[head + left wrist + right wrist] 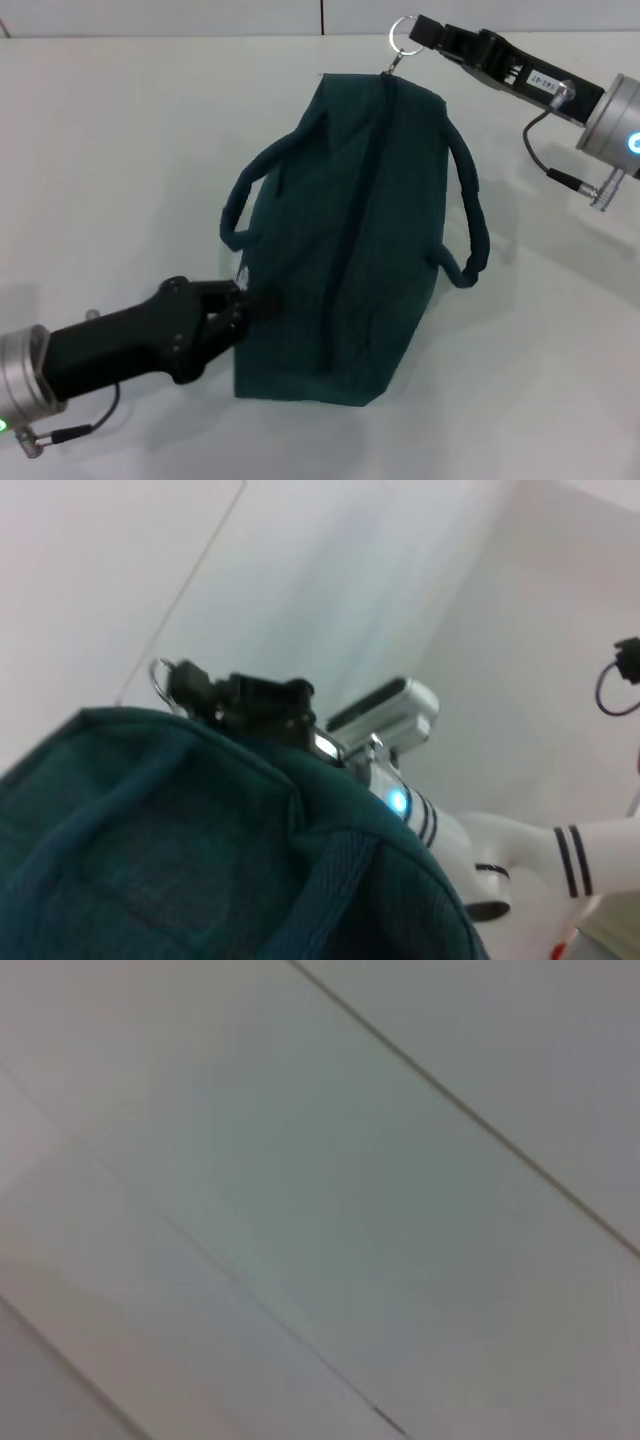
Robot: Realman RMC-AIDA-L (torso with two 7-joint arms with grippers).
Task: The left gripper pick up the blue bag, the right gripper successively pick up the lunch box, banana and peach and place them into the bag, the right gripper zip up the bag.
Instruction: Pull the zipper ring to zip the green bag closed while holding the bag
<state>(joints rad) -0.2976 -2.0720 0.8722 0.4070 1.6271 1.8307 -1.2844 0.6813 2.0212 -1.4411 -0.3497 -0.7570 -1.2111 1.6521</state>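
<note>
The blue bag (350, 240) lies on the white table with its black zipper (362, 200) running closed along the top. My left gripper (252, 303) comes in from the lower left and is shut on the bag's near side fabric. At the bag's far end, my right gripper (417, 30) is shut on the metal ring pull (401, 35) of the zipper. The left wrist view shows the bag (180, 850) close up, with the right gripper (190, 685) and the ring pull (158, 680) beyond it. The lunch box, banana and peach are out of view.
Both padded handles (468, 215) lie splayed out to the sides of the bag. The white table (120, 150) surrounds the bag. The right wrist view shows only a pale surface (320, 1200) with thin seams. The robot's white body (520, 850) appears in the left wrist view.
</note>
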